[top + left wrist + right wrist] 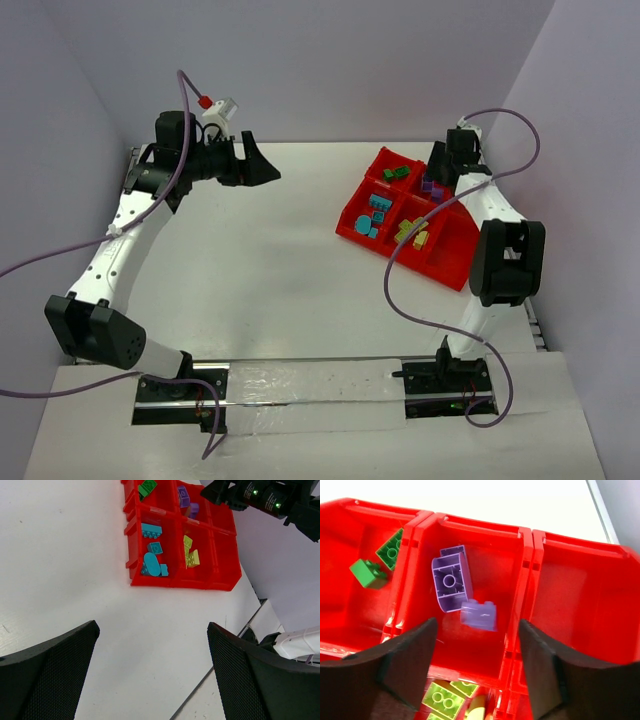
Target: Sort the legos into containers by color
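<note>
The left gripper (151,626) hangs wide open, empty, above the table (250,270). Right of it, the red tray (352,226) holds green legos (394,173), teal legos (152,564), yellow-green legos (190,555) and purple legos (451,580) in separate compartments; the right gripper (475,625), spread wide and empty, hovers over the purple ones

Robotics lab test cell. White counter (260,280), boxed in by plain pale-lilac panels (330,60) along far edge and both side edges. White-and-black left arm (115,250) and right arm (490,215) bolted at near edge. Purple cables (388,280) trailing loose.
</note>
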